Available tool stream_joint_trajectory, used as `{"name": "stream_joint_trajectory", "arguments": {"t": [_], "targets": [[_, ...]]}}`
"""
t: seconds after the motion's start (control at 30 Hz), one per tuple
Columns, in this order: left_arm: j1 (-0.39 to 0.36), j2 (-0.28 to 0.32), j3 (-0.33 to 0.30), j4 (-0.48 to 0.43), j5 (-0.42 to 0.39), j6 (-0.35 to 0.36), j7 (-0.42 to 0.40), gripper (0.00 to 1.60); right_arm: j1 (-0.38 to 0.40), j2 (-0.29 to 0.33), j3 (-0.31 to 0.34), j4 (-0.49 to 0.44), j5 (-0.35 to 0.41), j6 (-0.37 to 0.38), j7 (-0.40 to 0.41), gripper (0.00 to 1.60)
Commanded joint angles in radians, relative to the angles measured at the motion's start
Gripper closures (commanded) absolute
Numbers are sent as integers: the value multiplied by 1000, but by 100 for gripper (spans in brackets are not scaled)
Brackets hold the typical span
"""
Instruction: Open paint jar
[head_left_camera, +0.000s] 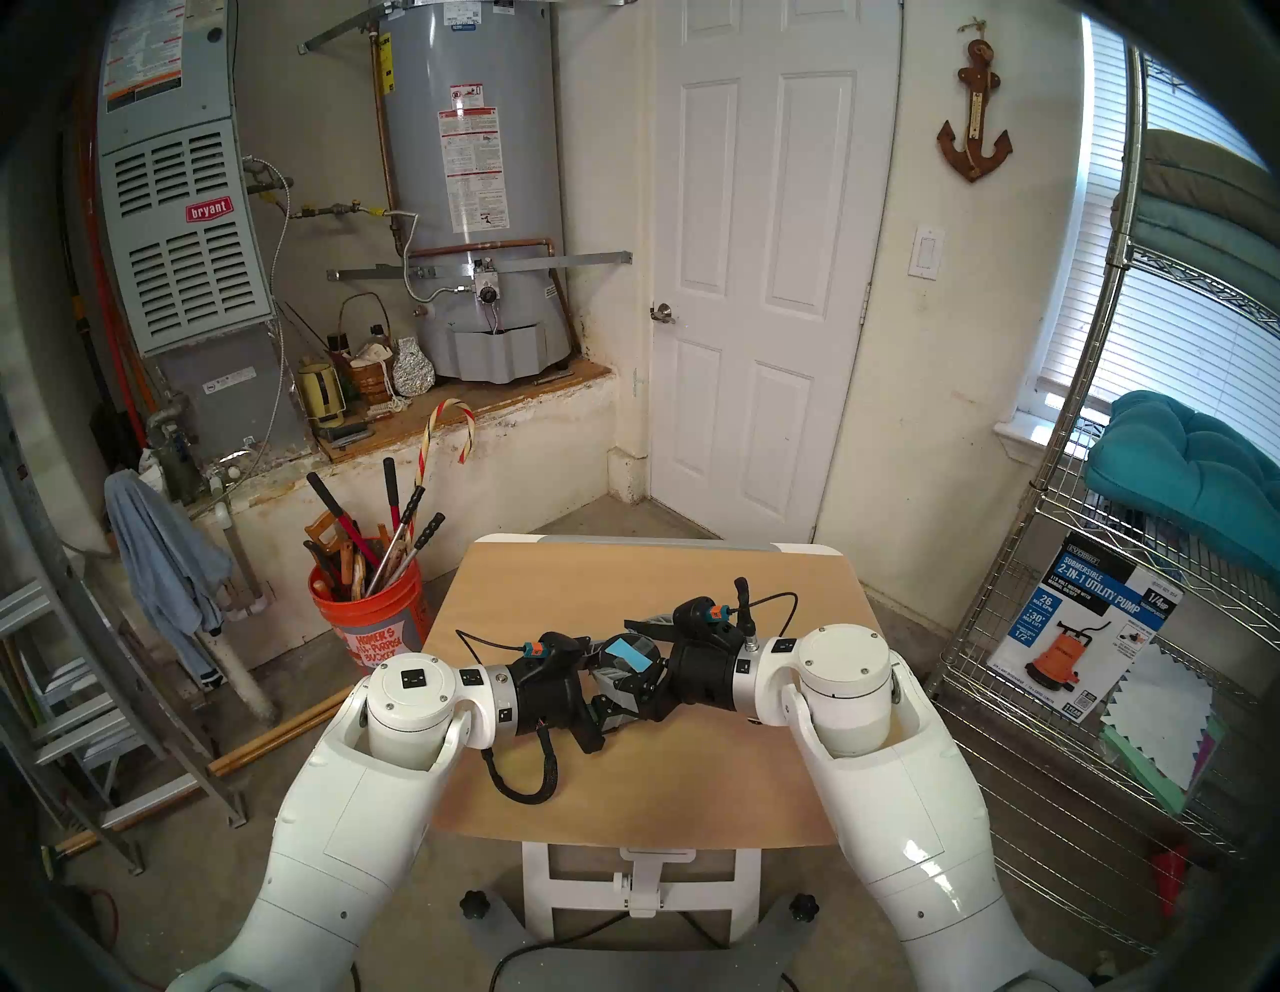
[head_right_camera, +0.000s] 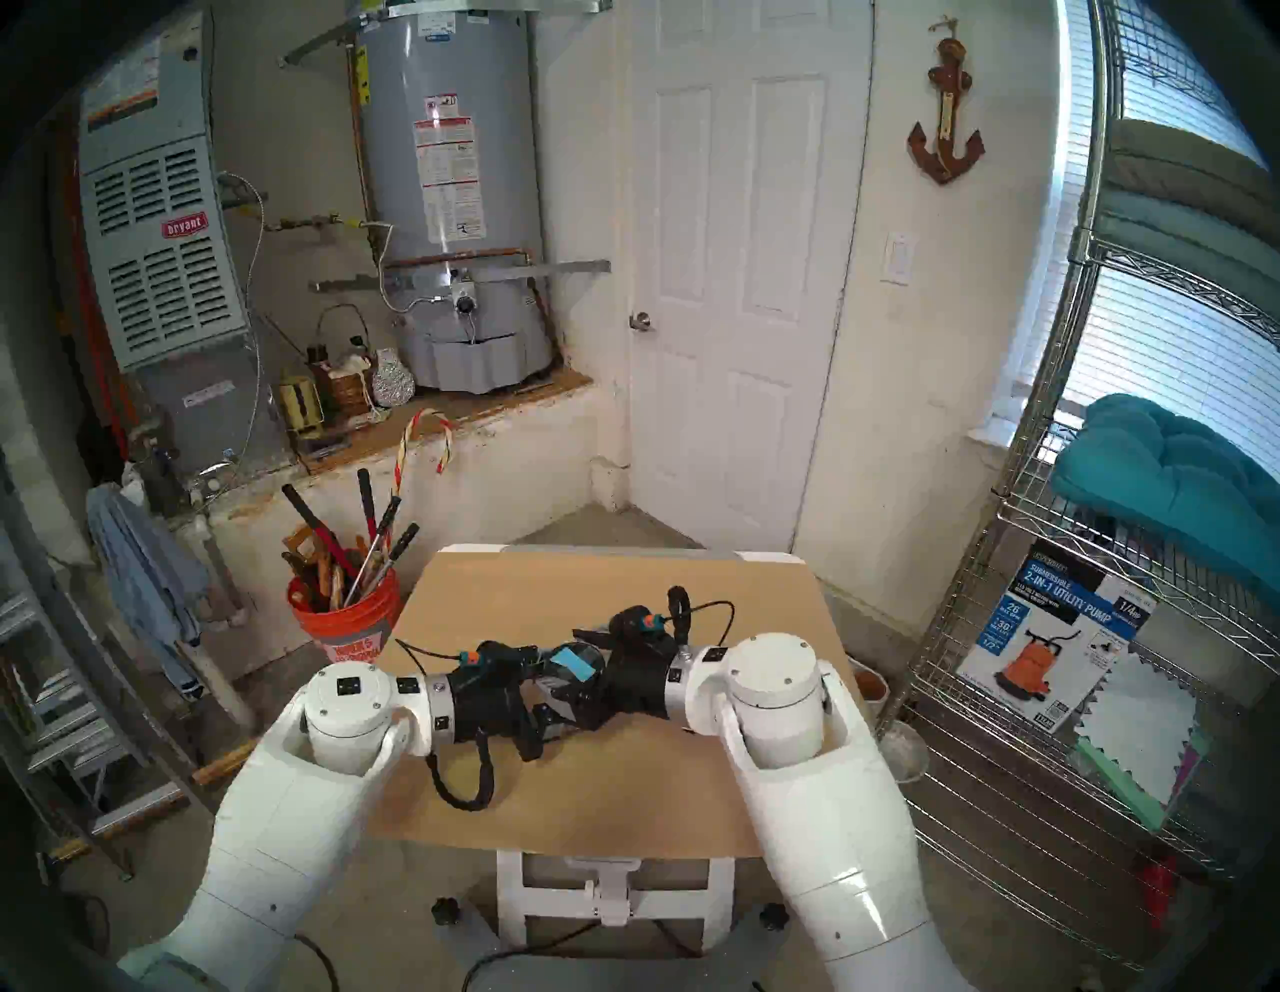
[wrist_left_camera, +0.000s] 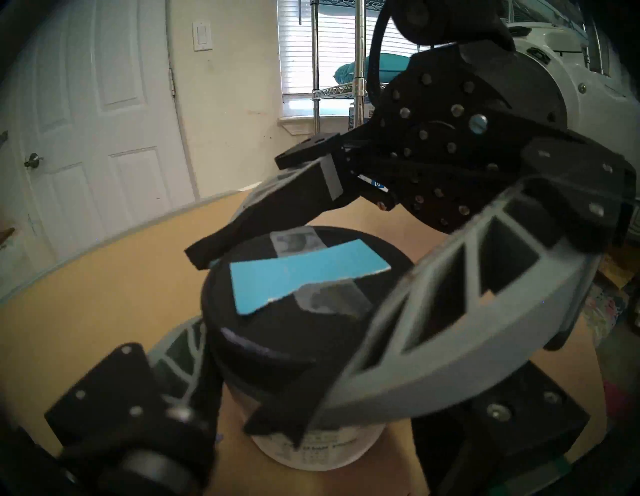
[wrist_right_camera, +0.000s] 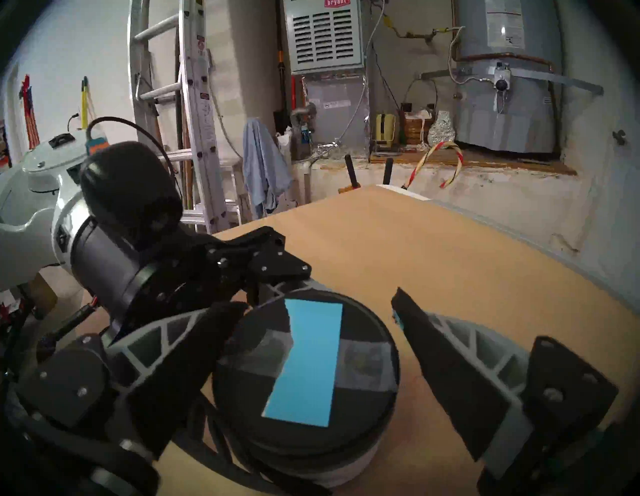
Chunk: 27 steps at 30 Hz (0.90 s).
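The paint jar (head_left_camera: 627, 657) stands upright in the middle of the tan table (head_left_camera: 623, 817). Its black screw lid (wrist_right_camera: 363, 381) carries a light-blue tape strip (wrist_right_camera: 308, 360), and the pale body (wrist_left_camera: 311, 446) shows below the lid. My left gripper (head_left_camera: 615, 693) comes in from the left and is shut on the jar's body under the lid; one of its fingers (wrist_left_camera: 176, 356) presses the side. My right gripper (wrist_right_camera: 318, 301) reaches in from the right at lid height, open, with a finger on either side of the lid. Its right finger (wrist_right_camera: 450, 374) stands clear of the rim.
An orange bucket of tools (head_left_camera: 367, 616) stands on the floor left of the table, with a ladder (head_left_camera: 76, 700) further left. A wire shelf (head_left_camera: 1080, 679) with a pump box is on the right. The left arm's black cable (head_left_camera: 519, 783) loops onto the tabletop.
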Motion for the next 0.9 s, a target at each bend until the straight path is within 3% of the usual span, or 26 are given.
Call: {"name": "stream_joint_trajectory", "arguments": {"t": [0.0,0.47,0.53,0.57,0.73,0.87], "targets": [[1,3,-18,-6,-4,3,9,160,27,-10,-2,-5,2,27,4,0],[-18,-2,-17,27,-6,-13,24,160,14,-7,24,-16,23,31,26,0],[-23,-1,-13,31,-7,-6,20,117,13,-7,26,-17,23,31,29,0],[-24,0,-11,32,-7,-5,19,115,13,-8,27,-17,23,31,31,0],[-25,3,-8,29,-10,3,17,38,12,-11,30,-17,20,28,33,0],[-22,11,-4,13,-10,27,9,25,14,-14,32,-14,20,25,34,0]]}}
